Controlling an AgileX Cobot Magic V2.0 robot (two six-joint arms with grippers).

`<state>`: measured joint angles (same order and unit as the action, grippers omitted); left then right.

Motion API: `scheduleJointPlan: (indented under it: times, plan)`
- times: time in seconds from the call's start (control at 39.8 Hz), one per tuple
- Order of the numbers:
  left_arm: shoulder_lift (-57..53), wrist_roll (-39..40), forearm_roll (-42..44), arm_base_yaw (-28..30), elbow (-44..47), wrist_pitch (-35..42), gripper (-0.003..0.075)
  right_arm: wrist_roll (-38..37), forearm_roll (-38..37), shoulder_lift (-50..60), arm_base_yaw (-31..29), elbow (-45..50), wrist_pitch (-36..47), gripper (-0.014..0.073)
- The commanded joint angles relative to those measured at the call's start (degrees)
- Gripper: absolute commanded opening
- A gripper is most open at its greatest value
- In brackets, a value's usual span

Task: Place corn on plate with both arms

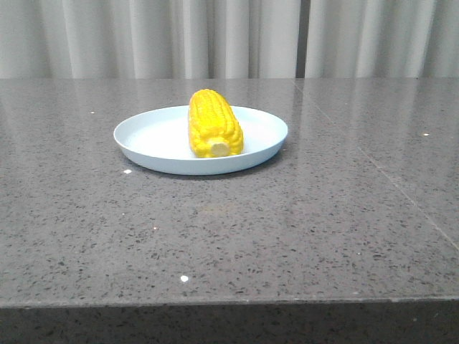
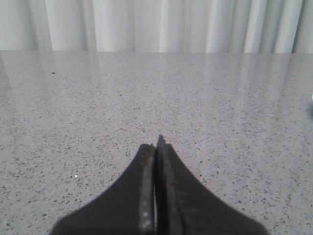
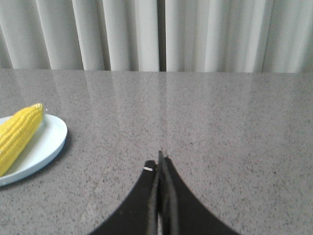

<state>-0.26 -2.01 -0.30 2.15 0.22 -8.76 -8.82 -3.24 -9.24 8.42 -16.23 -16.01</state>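
The yellow corn (image 1: 213, 123) lies on the pale blue plate (image 1: 147, 136) in the middle of the table, its pale stub end toward the front. The right wrist view catches the corn (image 3: 18, 135) and the plate (image 3: 49, 142) off to one side. My left gripper (image 2: 156, 147) is shut with nothing in it, well up over bare table. My right gripper (image 3: 160, 161) is also shut and empty, well apart from the plate. Neither gripper appears in the front view.
A grey speckled stone table (image 1: 301, 229) runs to a front edge close to the camera. Pale curtains (image 1: 229, 36) hang behind its far edge. A thin seam (image 1: 373, 165) crosses the tabletop at the right.
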Motion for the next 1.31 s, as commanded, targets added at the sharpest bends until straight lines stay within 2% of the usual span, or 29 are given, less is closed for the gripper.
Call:
scheduleJointPlan:
  times: [0.0, 0.18, 0.4, 0.63, 1.28]
  plan:
    - [-1.2, 0.3, -0.5, 0.1, 0.3, 4.8, -0.002, 0.6, -0.8, -0.3, -1.8, 0.3, 5.0, -0.0069]
    - [-1.2, 0.3, -0.5, 0.1, 0.3, 4.8, -0.002, 0.6, -0.8, 3.5, -7.1, 7.4, 8.9, -0.0069]
    - [-1.2, 0.3, -0.5, 0.1, 0.3, 4.8, -0.002, 0.6, 1.4, 8.7, -8.4, 17.6, 12.8, -0.0069]
    - [-1.2, 0.3, -0.5, 0.1, 0.3, 4.8, -0.002, 0.6, 1.4, 10.8, -8.4, 17.5, 7.0, -0.0069]
    - [-1.2, 0.3, -0.5, 0.1, 0.3, 4.8, -0.002, 0.6, 1.4, 10.8, -8.4, 17.5, 6.8, -0.0069]
